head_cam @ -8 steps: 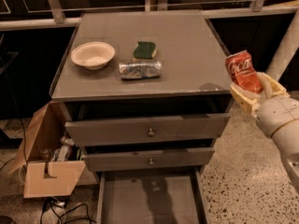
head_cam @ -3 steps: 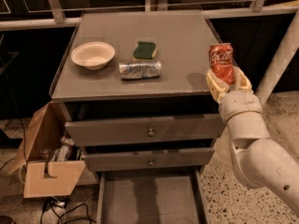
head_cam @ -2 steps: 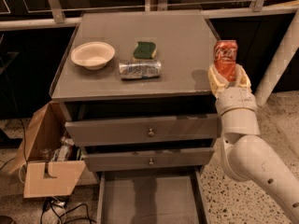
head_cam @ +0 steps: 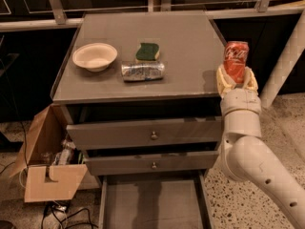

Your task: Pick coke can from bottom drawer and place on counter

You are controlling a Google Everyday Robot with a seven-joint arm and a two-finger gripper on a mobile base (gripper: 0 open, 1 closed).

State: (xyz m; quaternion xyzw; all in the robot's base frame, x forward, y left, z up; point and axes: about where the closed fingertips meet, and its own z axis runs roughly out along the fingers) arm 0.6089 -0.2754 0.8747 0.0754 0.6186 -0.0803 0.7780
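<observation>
Coke can (head_cam: 236,60): upright, clamped in end effector (head_cam: 236,78), lately shifted inward to right edge of counter (head_cam: 186,37); placement pending.

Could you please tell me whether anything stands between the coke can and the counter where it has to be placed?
Nothing visible does. The hand holds the coke can upright at the right front edge of the counter. The bowl, sponge and silver can sit well to the left.

Plastic pincer (head_cam: 236,76) at matte counter (head_cam: 181,42) right edge, gripping glossy coke can (head_cam: 236,60).
</observation>
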